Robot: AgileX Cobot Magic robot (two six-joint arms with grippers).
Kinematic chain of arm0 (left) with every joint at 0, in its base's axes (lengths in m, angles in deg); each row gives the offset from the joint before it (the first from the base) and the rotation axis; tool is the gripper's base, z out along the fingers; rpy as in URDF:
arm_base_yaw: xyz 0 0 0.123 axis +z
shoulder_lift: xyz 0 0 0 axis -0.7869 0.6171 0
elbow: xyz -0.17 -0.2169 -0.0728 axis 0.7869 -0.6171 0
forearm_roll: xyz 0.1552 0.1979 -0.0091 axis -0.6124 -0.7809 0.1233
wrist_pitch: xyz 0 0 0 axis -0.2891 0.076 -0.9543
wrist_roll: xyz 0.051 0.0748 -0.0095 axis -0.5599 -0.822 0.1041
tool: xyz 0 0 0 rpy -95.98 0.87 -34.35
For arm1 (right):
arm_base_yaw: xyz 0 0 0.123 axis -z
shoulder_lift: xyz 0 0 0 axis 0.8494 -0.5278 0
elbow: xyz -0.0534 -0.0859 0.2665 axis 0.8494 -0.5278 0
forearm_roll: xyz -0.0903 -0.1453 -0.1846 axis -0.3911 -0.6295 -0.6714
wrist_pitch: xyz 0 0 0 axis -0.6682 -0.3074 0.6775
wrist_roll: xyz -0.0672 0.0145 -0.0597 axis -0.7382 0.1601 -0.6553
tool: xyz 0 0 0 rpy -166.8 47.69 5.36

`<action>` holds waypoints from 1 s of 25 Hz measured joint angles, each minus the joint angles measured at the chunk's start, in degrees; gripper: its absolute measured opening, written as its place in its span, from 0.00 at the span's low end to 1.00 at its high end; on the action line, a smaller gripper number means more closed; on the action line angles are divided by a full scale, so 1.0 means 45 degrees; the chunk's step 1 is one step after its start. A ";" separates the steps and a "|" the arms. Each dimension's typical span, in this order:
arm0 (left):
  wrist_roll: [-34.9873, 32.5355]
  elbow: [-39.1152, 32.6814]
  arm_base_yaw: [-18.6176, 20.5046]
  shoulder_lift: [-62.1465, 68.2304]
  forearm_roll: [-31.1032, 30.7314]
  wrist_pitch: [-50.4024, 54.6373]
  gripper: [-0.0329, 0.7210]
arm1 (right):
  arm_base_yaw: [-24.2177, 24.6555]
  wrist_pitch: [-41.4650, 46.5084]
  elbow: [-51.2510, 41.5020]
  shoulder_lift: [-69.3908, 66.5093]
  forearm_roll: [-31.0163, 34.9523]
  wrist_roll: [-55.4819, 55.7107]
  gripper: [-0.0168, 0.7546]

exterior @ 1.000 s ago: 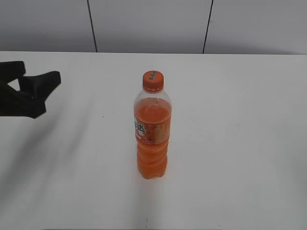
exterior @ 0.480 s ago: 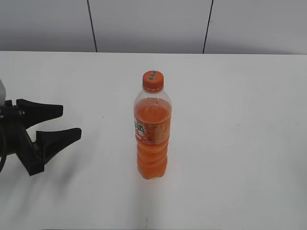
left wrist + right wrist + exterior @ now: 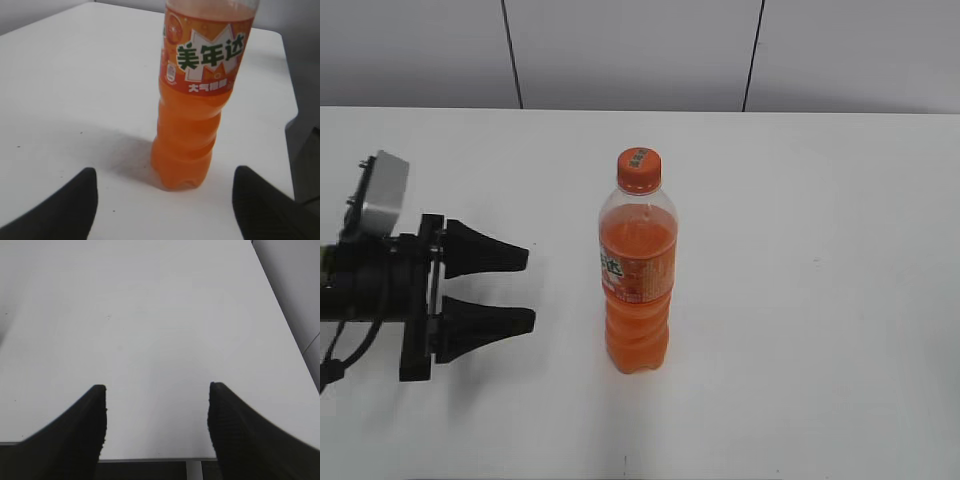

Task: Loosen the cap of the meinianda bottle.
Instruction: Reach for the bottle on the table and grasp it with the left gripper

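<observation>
The meinianda bottle (image 3: 638, 290) stands upright mid-table, filled with orange liquid, its orange cap (image 3: 639, 169) on top. My left gripper (image 3: 528, 290) is open, low over the table to the bottle's left, fingers pointing at its lower half with a gap between. In the left wrist view the bottle (image 3: 197, 100) stands ahead, centred between the open gripper (image 3: 165, 172); the cap is out of that frame. My right gripper (image 3: 156, 387) is open over bare table, nothing between its fingers, and does not show in the exterior view.
The white table (image 3: 820, 300) ends at a grey panelled wall (image 3: 630, 50) behind. In the right wrist view the table's near edge (image 3: 150, 458) lies just under the fingers.
My left arm has swung in from the far left toward the bottle and dropped lower, its fingers now level with the bottle's lower half. The bottle has not moved.
</observation>
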 joint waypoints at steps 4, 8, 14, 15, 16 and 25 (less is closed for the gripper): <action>0.0188 0.1247 -0.1056 0.0910 -0.0376 -0.0013 0.72 | 0.0000 0.0000 0.0000 0.0000 0.0084 0.0000 0.64; 0.0373 0.2462 -0.1933 0.1861 -0.0398 -0.0027 0.72 | 0.0000 0.0000 0.0000 0.0000 0.0084 0.0000 0.64; 0.0987 0.3609 -0.2971 0.2468 -0.0343 -0.0014 0.72 | 0.0000 0.0000 0.0000 0.0000 0.0084 0.0000 0.64; 0.1119 0.3701 -0.3139 0.2496 -0.0332 -0.0014 0.72 | 0.0000 0.0000 0.0000 0.0000 0.0084 0.0000 0.64; 0.1210 0.3818 -0.3290 0.2510 -0.0332 -0.0014 0.72 | 0.0000 0.0000 0.0000 0.0000 0.0084 0.0000 0.64; 0.1495 0.4700 -0.4370 0.3223 0.0286 -0.0026 0.72 | 0.0000 0.0000 0.0000 0.0000 0.0084 0.0000 0.64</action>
